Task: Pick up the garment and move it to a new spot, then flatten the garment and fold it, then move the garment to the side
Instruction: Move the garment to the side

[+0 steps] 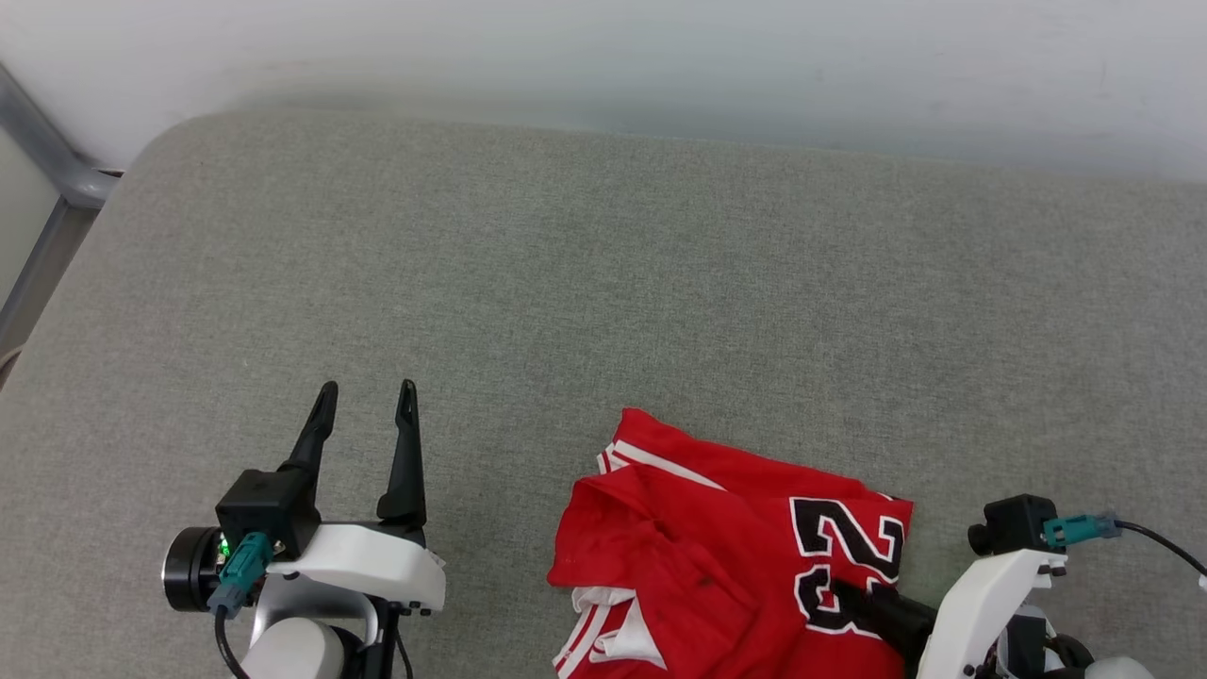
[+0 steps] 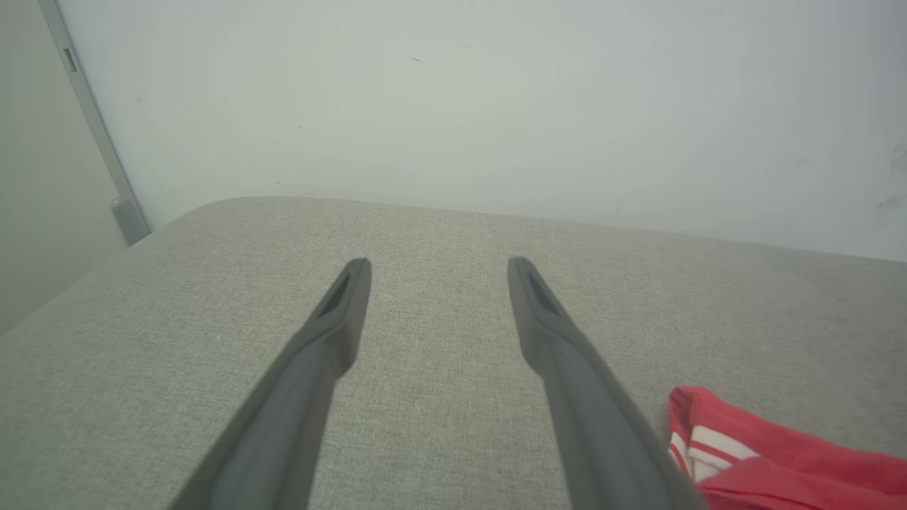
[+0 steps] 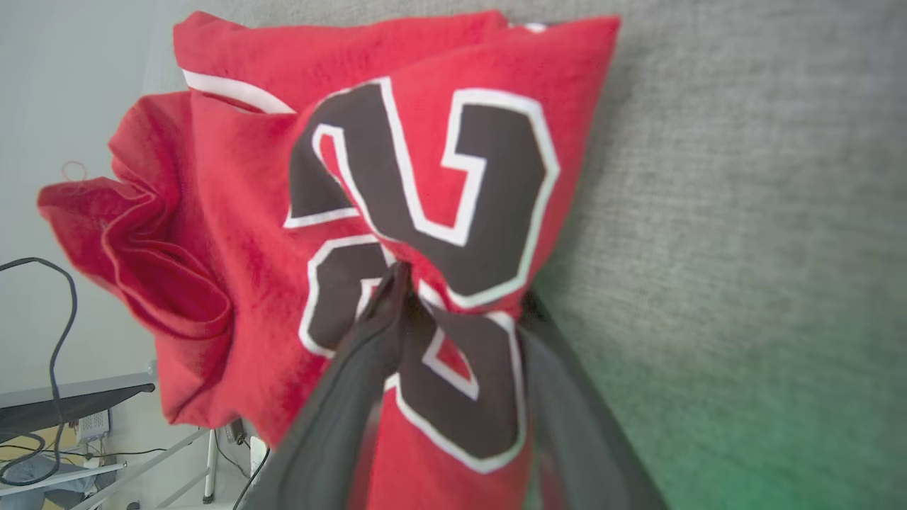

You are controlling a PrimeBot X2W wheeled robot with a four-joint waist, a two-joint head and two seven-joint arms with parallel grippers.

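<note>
The garment is a red shirt with a black number outlined in white and white striped trim. It lies crumpled at the near edge of the grey cushion. My right gripper reaches onto the number from the right. In the right wrist view my right gripper straddles a raised fold of the garment, the jaws still apart and the cloth puckered at the fingertips. My left gripper is open over bare cushion, left of the shirt. My left gripper holds nothing, with a corner of the garment at the lower right.
A pale wall runs along the far side of the cushion. A grey metal frame stands past the cushion's rounded far-left corner. In the right wrist view a cable and a low rack show beyond the cushion's edge.
</note>
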